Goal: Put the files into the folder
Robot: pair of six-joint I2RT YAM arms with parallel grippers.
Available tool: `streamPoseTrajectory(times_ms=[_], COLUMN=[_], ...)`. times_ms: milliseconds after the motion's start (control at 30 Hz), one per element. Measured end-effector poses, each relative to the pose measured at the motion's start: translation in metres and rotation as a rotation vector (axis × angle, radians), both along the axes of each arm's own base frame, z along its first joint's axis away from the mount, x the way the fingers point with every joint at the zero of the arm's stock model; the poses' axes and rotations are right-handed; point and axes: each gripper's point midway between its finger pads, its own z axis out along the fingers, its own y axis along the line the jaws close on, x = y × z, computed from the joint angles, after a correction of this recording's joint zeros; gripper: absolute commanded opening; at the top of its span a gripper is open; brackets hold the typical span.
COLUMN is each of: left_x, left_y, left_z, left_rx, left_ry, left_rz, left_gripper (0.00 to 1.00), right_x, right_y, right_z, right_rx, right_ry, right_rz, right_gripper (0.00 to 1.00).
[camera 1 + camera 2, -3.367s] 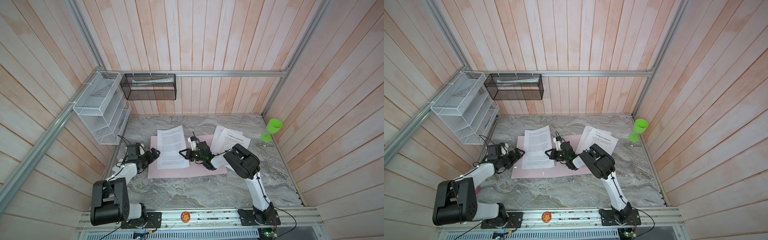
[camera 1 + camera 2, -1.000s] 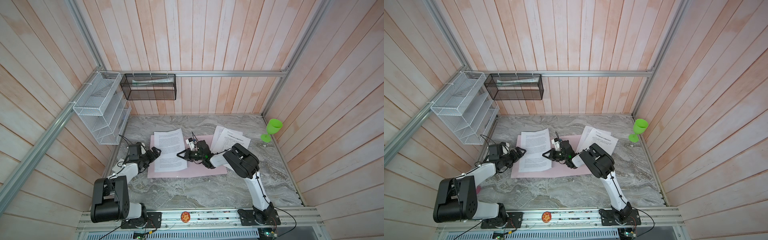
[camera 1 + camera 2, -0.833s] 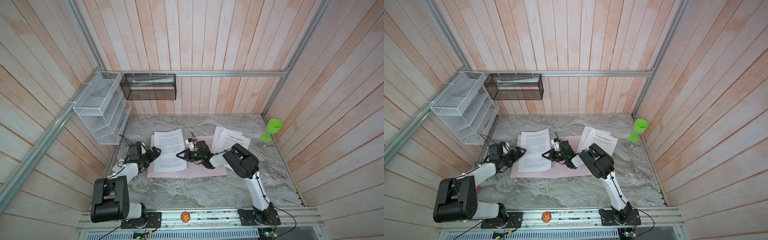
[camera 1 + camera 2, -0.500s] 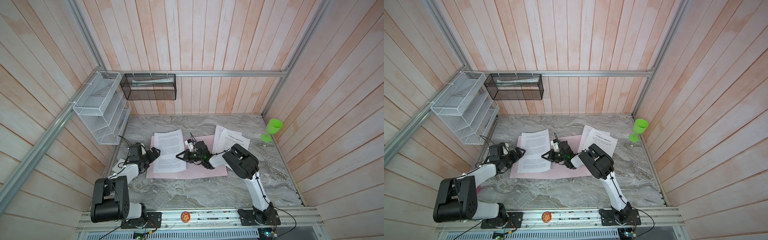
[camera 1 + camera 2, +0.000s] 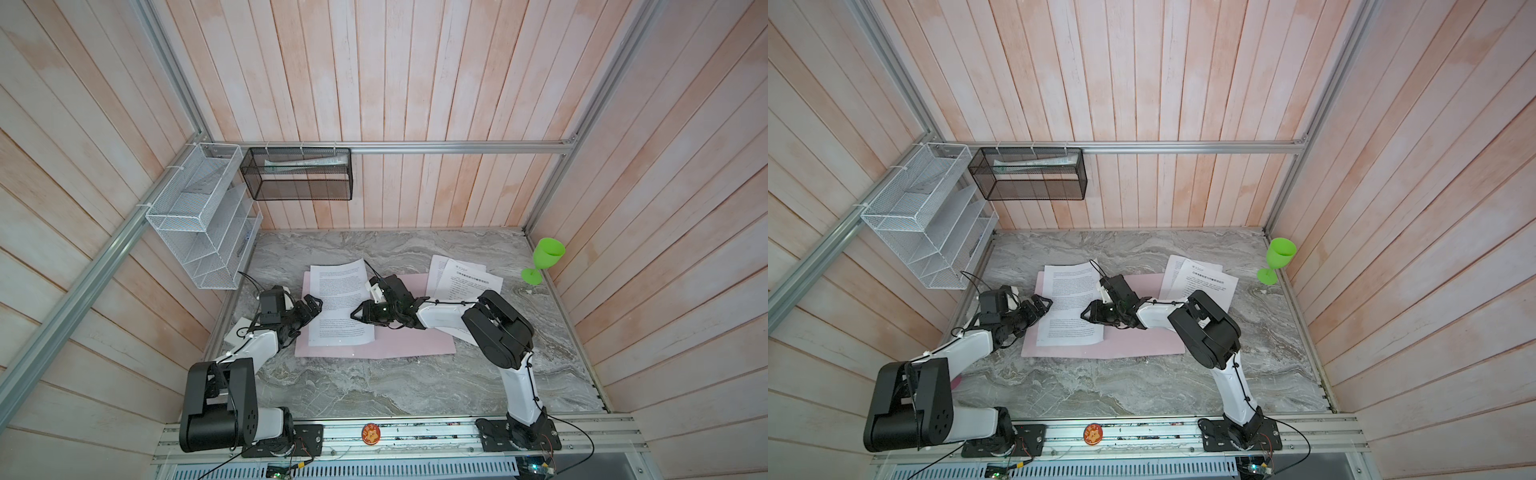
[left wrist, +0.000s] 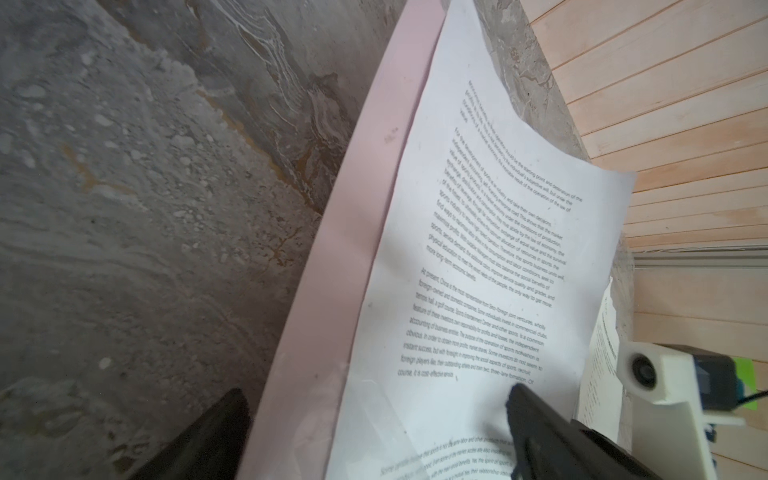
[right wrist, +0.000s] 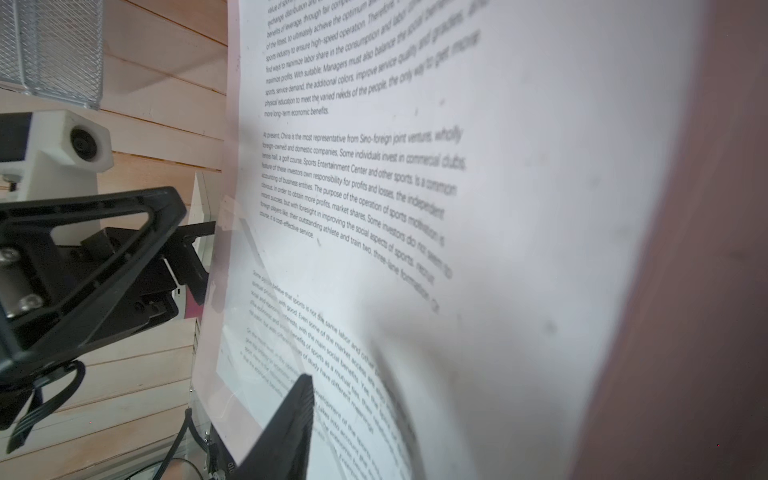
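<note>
The pale pink folder (image 5: 386, 349) (image 5: 1133, 343) lies open and flat on the marble table. One of the files, a printed sheet (image 5: 338, 307) (image 5: 1069, 299) (image 6: 478, 249) (image 7: 415, 187), rests on its left half. Two more files (image 5: 465, 282) (image 5: 1204, 280) overlap at the folder's right end. My right gripper (image 5: 356, 316) (image 5: 1087, 314) (image 7: 382, 399) is at the sheet's right edge, jaws parted, one finger (image 7: 291, 415) above the paper. My left gripper (image 5: 313, 301) (image 5: 1045, 303) (image 6: 374, 419) is open wide across the sheet's left edge and the folder's rim.
A white wire mesh rack (image 5: 199, 232) hangs on the left wall and a black mesh basket (image 5: 299, 178) on the back wall. A green goblet (image 5: 544, 259) stands at the far right. A white card (image 5: 237, 332) lies under the left arm.
The sheet has slid a little left and toward the front on the folder. My right gripper, shut on its edge before, has parted its jaws. The left gripper has stayed open in place.
</note>
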Motion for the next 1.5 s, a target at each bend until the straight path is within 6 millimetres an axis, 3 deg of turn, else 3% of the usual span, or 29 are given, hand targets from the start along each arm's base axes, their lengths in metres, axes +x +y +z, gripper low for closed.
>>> streamPoseTrajectory(times_ms=[267,433,600,800,1200,1333,1500], left_x=[0.000,0.001,0.001,0.001,0.002,0.003,0.003], left_y=[0.000,-0.001,-0.004,-0.005,-0.008,-0.008,-0.008], left_z=[0.000,-0.003,-0.005,-0.007,-0.013,-0.014,-0.016], left_rx=[0.000,-0.007,-0.018,-0.022,-0.038,-0.040,-0.044], left_ry=[-0.002,0.003,0.009,0.011,0.020,0.019,0.022], left_rz=[-0.001,-0.006,-0.017,-0.021,-0.037,-0.038,-0.039], left_gripper=[0.99,0.99,0.99,0.98,0.98,0.99,0.99], right_x=[0.010,0.048,0.094,0.124,0.140,0.136,0.129], right_y=[-0.033,-0.058,-0.060,-0.040,-0.029,-0.025,-0.018], right_z=[0.008,0.011,0.015,0.010,-0.005,-0.015,-0.010], right_rx=[-0.135,-0.151,-0.113,-0.086,-0.052,-0.018,0.050], right_ry=[-0.063,-0.084,-0.128,-0.137,-0.077,-0.034,-0.005], right_rz=[-0.025,-0.055,-0.056,0.007,0.056,0.081,0.114], right_gripper=[0.43,0.40,0.40,0.51,0.44,0.38,0.32])
